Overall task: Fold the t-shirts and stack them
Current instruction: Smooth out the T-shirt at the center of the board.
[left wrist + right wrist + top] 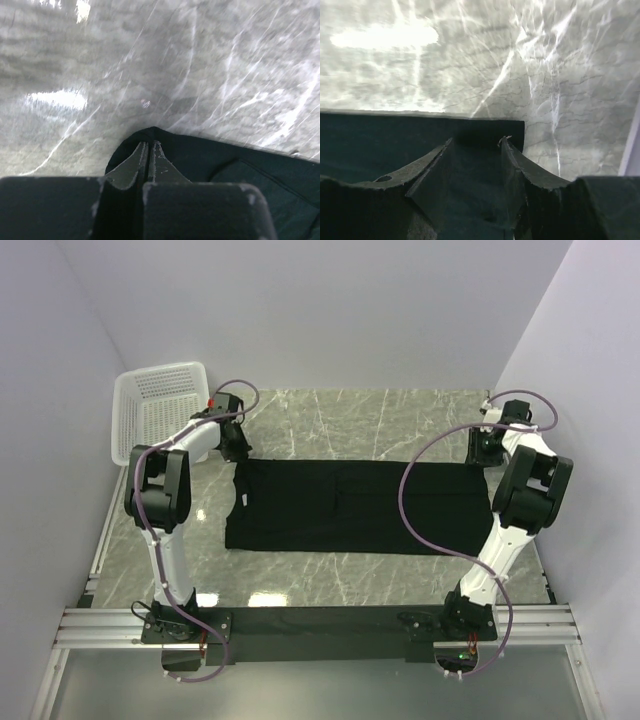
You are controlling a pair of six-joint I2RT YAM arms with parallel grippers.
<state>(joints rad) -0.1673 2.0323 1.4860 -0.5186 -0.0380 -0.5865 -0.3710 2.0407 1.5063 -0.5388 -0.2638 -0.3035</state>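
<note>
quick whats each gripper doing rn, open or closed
Left gripper: closed, pinching the black t-shirt at its edge.
Right gripper: open, fingers either side of the shirt's corner.

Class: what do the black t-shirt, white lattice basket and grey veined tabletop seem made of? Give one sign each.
Black t-shirt: soft matte fabric, probably; lies limp and flat.
White lattice basket: likely moulded plastic; uniform grid holes.
Grey veined tabletop: glossy marble-look surface; lamp glare, possibly laminate.

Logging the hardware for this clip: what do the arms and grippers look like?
The left arm and right arm have white links, black joint housings, and a mauve cable looping alongside each. The left gripper and right gripper have dark, tapered fingers. No markings are readable.
</note>
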